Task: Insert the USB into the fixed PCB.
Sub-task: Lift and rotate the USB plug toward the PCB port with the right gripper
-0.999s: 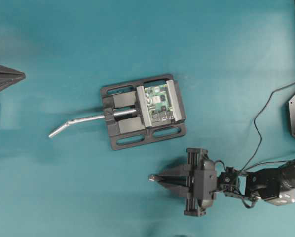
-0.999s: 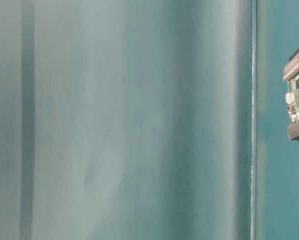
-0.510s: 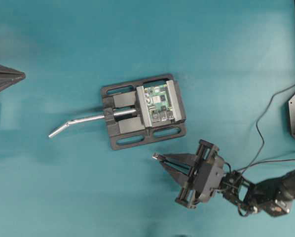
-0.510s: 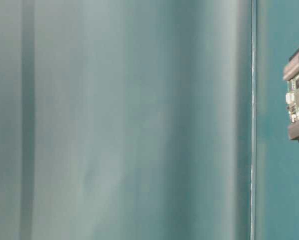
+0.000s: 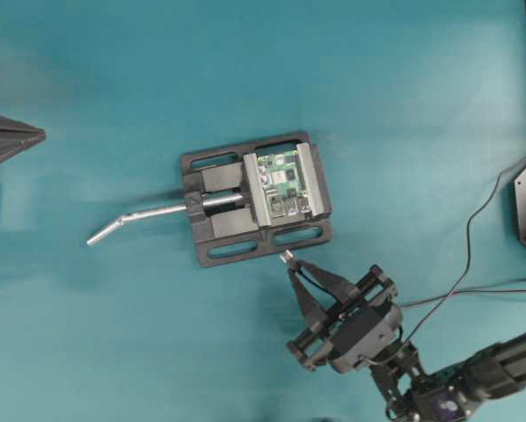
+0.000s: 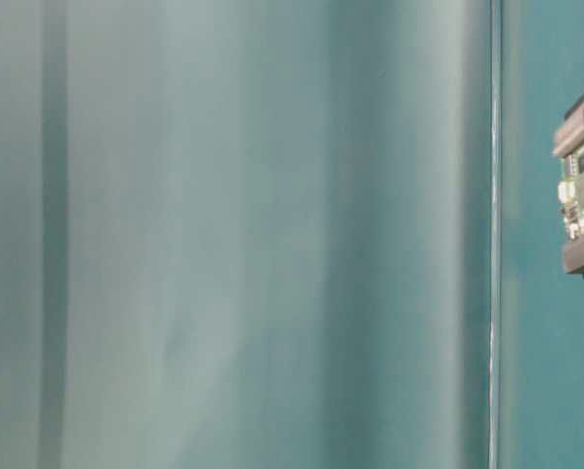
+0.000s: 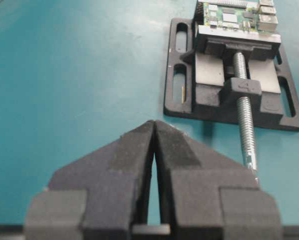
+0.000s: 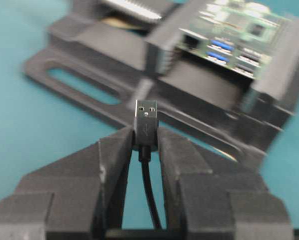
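Overhead view, left to right: the left gripper (image 7: 154, 131), fingers pressed together, idles well apart from the black vise (image 5: 256, 199) clamping the fixed PCB (image 5: 282, 183); the right gripper (image 5: 289, 262) pinches the USB (image 8: 145, 120) just beside the vise's base. Risk — the plug meets the blue ports misaligned, jams or slips in the pads. Teal tabletop (image 5: 113, 352), otherwise bare — ample room.

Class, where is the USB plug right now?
Overhead view: the USB sits pinched in the right gripper, just below the vise's lower right corner, short of the PCB.
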